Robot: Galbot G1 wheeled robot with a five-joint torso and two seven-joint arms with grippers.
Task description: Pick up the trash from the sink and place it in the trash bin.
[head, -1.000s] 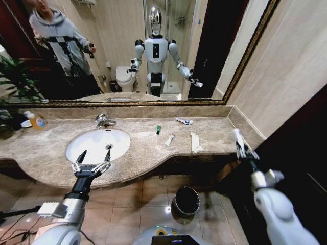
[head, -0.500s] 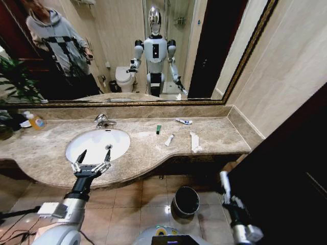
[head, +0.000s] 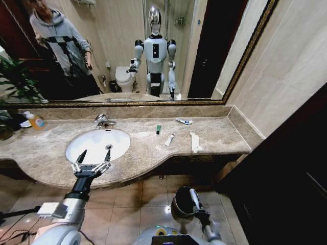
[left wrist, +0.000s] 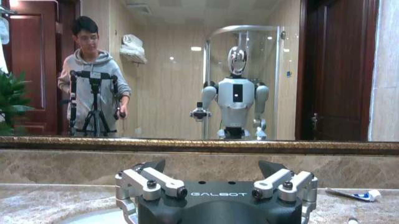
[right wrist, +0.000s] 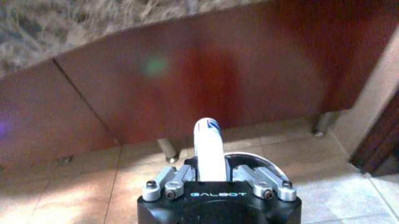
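My right gripper (head: 197,204) hangs low near the floor, right beside the trash bin (head: 180,202), a small round dark bin with a shiny rim. It is shut on a white tube (right wrist: 208,145) with a blue mark, which sticks up between the fingers of the right gripper (right wrist: 210,173). My left gripper (head: 92,161) is open, empty, and hovers at the front rim of the white oval sink (head: 94,143). On the counter to the sink's right lie a green piece (head: 159,129), a small white tube (head: 169,140), a long white wrapper strip (head: 194,142) and a blue-and-white packet (head: 184,121).
A chrome faucet (head: 103,120) stands behind the basin and a yellow-orange bottle (head: 36,121) sits at the counter's far left. A dark wooden cabinet front (right wrist: 187,79) runs under the marble countertop (head: 214,133). A dark door lies to the right.
My right arm has swung down from counter height at the right to a spot beside the bin, still holding the white tube. The left arm has not moved.
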